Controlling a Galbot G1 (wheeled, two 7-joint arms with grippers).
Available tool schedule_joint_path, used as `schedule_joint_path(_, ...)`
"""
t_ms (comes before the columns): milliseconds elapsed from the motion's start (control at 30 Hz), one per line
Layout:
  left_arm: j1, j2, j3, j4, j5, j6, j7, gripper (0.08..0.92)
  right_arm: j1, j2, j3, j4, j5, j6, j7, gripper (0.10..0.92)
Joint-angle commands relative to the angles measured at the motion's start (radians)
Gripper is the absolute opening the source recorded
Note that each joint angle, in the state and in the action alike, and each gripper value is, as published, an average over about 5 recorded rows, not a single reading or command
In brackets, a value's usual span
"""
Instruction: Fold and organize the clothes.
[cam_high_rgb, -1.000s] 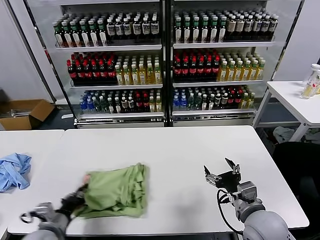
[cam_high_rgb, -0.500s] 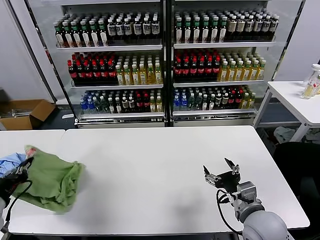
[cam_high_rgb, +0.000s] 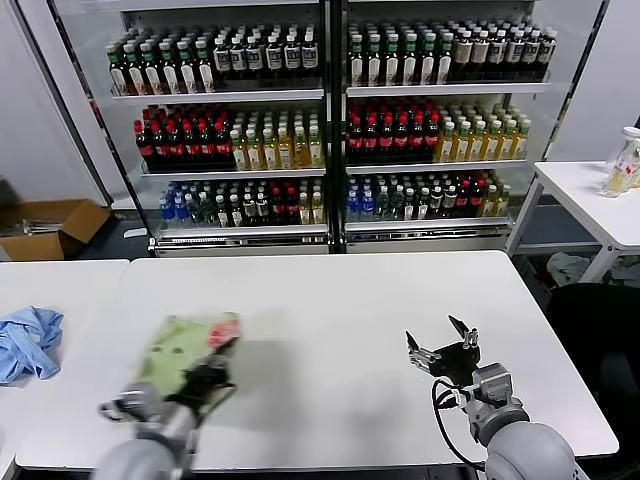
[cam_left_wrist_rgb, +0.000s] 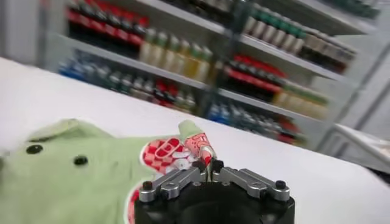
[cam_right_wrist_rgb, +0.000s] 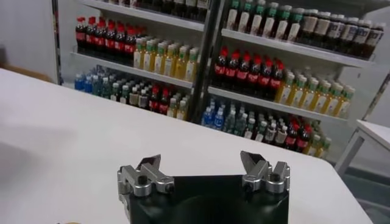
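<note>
While the left gripper (cam_high_rgb: 210, 378) pinched the green polo shirt (cam_high_rgb: 182, 352) with its jaws shut tight, the shirt hung over the table's (cam_high_rgb: 330, 300) front left, its long side running front to back. The right gripper (cam_high_rgb: 442, 352) waited over the table's right side, jaws wide apart, holding nothing.

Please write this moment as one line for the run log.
left claw: shut on polo shirt, above table | right claw: open, idle | blue cloth: table's left
</note>
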Motion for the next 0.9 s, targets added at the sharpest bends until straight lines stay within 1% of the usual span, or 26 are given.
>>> schedule_joint_path(33, -0.138, -0.206, 0.350, 0.118, 0.173, -0.050, -0.103, 0.102, 0.012, -0.004, -0.002, -0.004, 0.001, 0.000, -0.001, 0.823)
schedule_joint_path(133, -0.157, -0.223, 0.342, 0.119, 0.169, -0.093, -0.116, 0.107, 0.036, -0.005, -0.008, -0.015, 0.005, -0.001, -0.002, 0.823)
schedule_joint_path(200, -0.165, -0.221, 0.333, 0.099, 0.170, -0.113, -0.103, 0.133, 0.060, -0.005, -0.018, -0.027, 0.015, 0.000, -0.005, 0.823)
schedule_joint_path(267, -0.163, -0.202, 0.311, 0.061, 0.174, -0.116, -0.082, 0.177, 0.087, -0.001, -0.035, -0.045, 0.036, 0.000, -0.008, 0.823)
schedule_joint_path(333, -0.148, -0.161, 0.273, 0.012, 0.185, -0.119, -0.050, 0.229, 0.118, 0.011, -0.063, -0.067, 0.069, 0.000, -0.011, 0.823)
schedule_joint_path(467, -0.083, -0.029, 0.128, -0.063, 0.255, -0.152, 0.041, 0.367, 0.199, 0.072, -0.166, -0.120, 0.158, 0.000, -0.005, 0.823)
schedule_joint_path(533, -0.044, 0.037, 0.036, -0.069, 0.284, -0.185, 0.065, 0.428, 0.243, 0.111, -0.238, -0.151, 0.196, 0.000, 0.005, 0.823)
schedule_joint_path(667, 0.020, 0.139, -0.153, -0.041, 0.274, -0.225, 0.072, 0.541, 0.320, 0.192, -0.381, -0.251, 0.227, 0.000, 0.020, 0.823)
schedule_joint_path(767, 0.054, 0.178, -0.258, -0.031, 0.237, -0.231, 0.075, 0.627, 0.348, 0.238, -0.440, -0.326, 0.243, 0.000, 0.030, 0.823)
schedule_joint_path(900, 0.086, 0.184, -0.316, -0.040, 0.214, -0.231, 0.078, 0.731, 0.346, 0.264, -0.471, -0.372, 0.276, 0.000, 0.048, 0.823)
